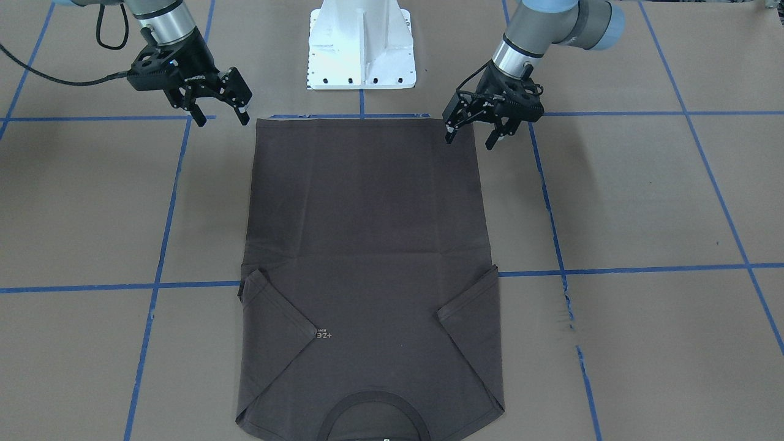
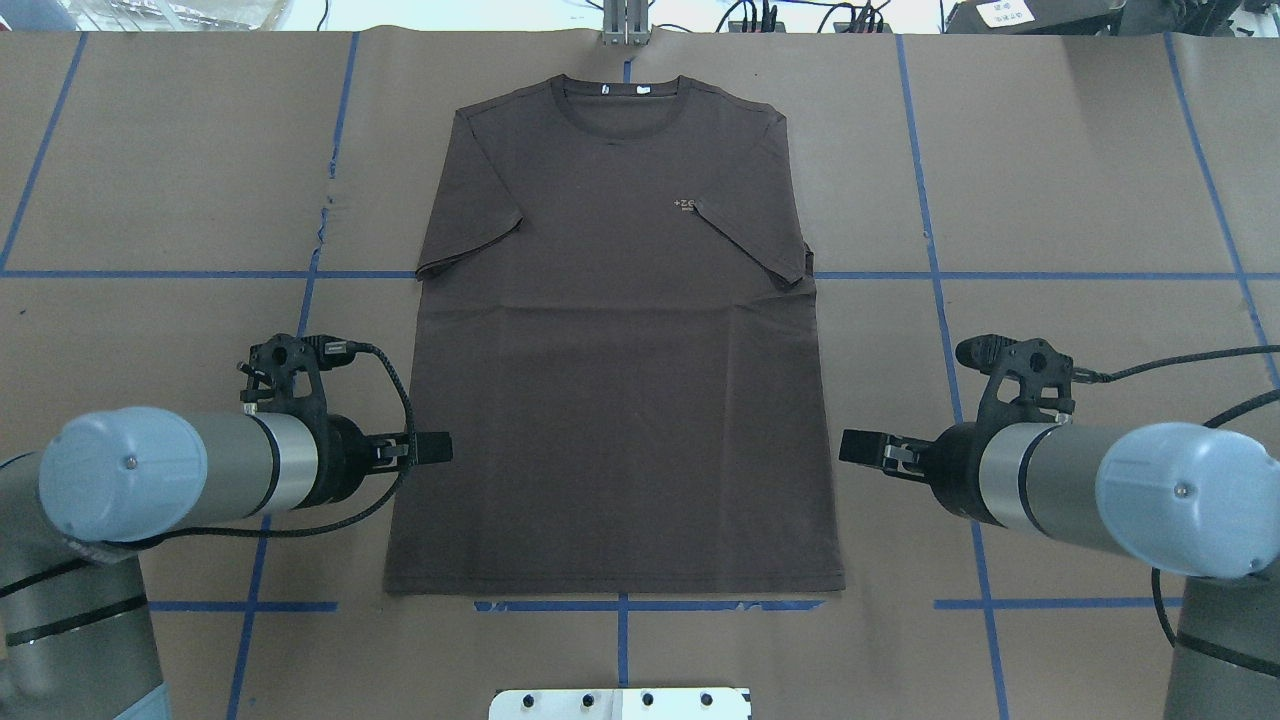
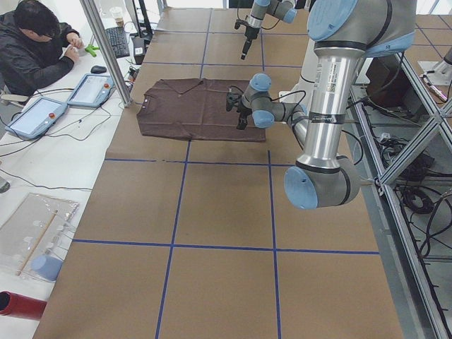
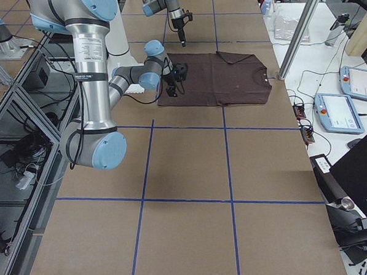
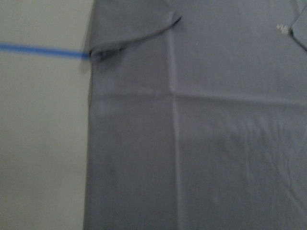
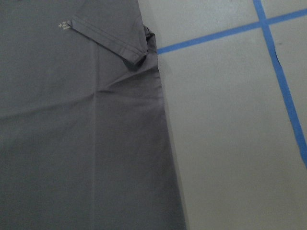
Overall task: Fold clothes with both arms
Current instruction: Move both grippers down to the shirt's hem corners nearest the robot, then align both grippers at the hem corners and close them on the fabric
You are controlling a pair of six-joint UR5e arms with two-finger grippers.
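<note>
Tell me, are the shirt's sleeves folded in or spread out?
Folded in: both sleeves lie over the T-shirt front, one touching the logo.

We find bare brown table running wide on both sides of the T-shirt, crossed only by flat blue tape lines, so either arm has room to swing outward. The left gripper and right gripper hang with jaws spread at the shirt's side edges near the hem, and the cloth lies flat between them. On the robot's side of the hem, the white pedestal base stands between the arms. Past the collar a metal post rises at the table's edge. Beyond it a person sits at a desk with tablets.
</note>
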